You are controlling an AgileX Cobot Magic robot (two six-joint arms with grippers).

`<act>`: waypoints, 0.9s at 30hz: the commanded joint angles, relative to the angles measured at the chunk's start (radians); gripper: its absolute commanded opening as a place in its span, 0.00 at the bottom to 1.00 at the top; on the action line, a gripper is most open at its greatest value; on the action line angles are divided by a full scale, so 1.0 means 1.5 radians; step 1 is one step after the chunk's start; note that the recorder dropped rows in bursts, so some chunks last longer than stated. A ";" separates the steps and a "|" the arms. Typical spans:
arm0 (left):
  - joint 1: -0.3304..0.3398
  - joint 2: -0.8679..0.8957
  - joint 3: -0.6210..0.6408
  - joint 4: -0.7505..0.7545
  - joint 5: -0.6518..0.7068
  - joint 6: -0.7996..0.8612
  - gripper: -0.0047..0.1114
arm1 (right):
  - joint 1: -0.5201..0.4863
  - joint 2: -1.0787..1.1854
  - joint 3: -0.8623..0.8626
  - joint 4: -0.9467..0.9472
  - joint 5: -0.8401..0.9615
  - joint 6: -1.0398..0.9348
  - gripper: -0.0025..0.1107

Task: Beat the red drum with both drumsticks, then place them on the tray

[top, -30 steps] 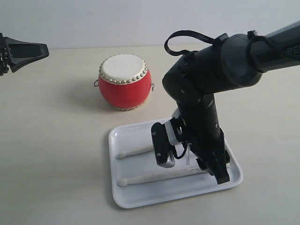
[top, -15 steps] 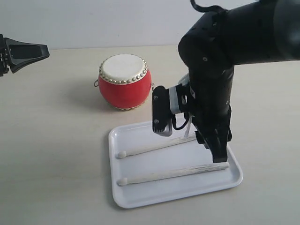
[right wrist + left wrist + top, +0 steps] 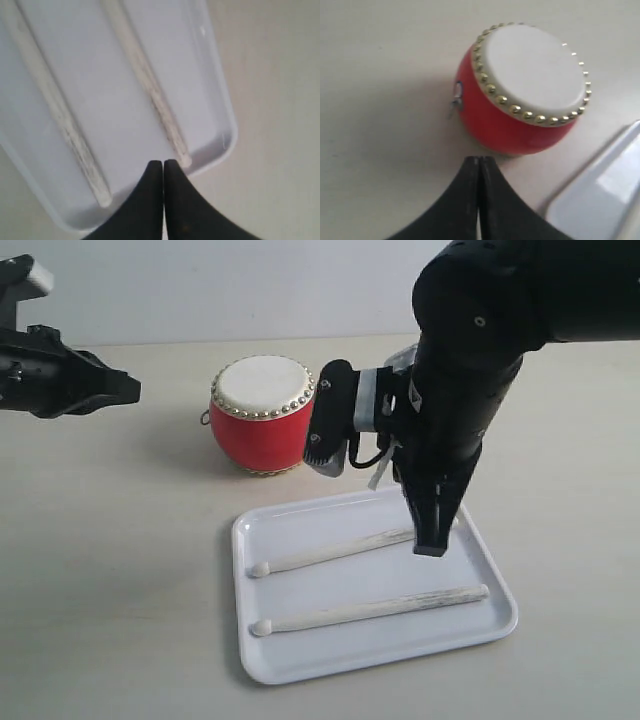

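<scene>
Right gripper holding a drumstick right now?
No, both drumsticks lie loose in the tray, and the right gripper is shut with nothing between its jaws.

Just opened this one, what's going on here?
The two drumsticks lie side by side in the white tray, and nothing is held. The right tool is shut and empty, hanging over the tray near one stick's butt end. The left tool is shut too, off to the left, pointing toward the red drum, which stands on the table behind the tray.
</scene>
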 commanded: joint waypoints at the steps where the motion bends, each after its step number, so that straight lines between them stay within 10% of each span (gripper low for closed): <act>1: -0.092 -0.023 0.032 0.044 -0.299 -0.051 0.04 | -0.039 -0.006 -0.004 0.100 -0.079 -0.070 0.02; 6: -0.142 -0.028 0.064 0.001 -0.528 -0.020 0.04 | -0.097 -0.006 -0.004 0.146 -0.131 -0.079 0.02; 15: -0.156 -0.039 0.064 -0.247 -0.632 0.230 0.04 | -0.220 -0.006 0.000 0.346 -0.246 -0.141 0.02; 27: -0.251 -0.089 0.093 -0.247 -0.472 0.217 0.04 | -0.264 -0.005 -0.001 0.461 -0.278 -0.199 0.02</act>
